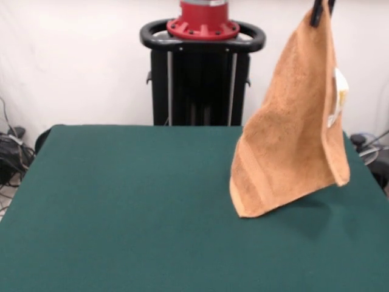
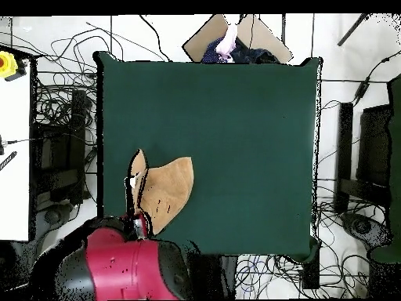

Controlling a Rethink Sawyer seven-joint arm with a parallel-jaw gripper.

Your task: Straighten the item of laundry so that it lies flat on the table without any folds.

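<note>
The orange-tan towel (image 1: 292, 134) hangs by one top corner from my gripper (image 1: 322, 9), whose black fingertips show only at the top edge, shut on the cloth. It drapes in a long fold over the right side of the green table (image 1: 121, 201). Its lowest corner is close above the felt and casts a shadow there. The white care label (image 1: 339, 97) shows on its right edge. In the overhead view the towel (image 2: 168, 192) is near the table's (image 2: 235, 117) lower left edge, beside my gripper (image 2: 141, 221) and red arm (image 2: 125, 270).
The robot's black pedestal with its red base (image 1: 202, 73) stands behind the table. Cables (image 1: 12, 152) lie on the floor at the left. In the overhead view some cloth items (image 2: 229, 39) and a cardboard box (image 2: 262, 35) are at the table's far edge.
</note>
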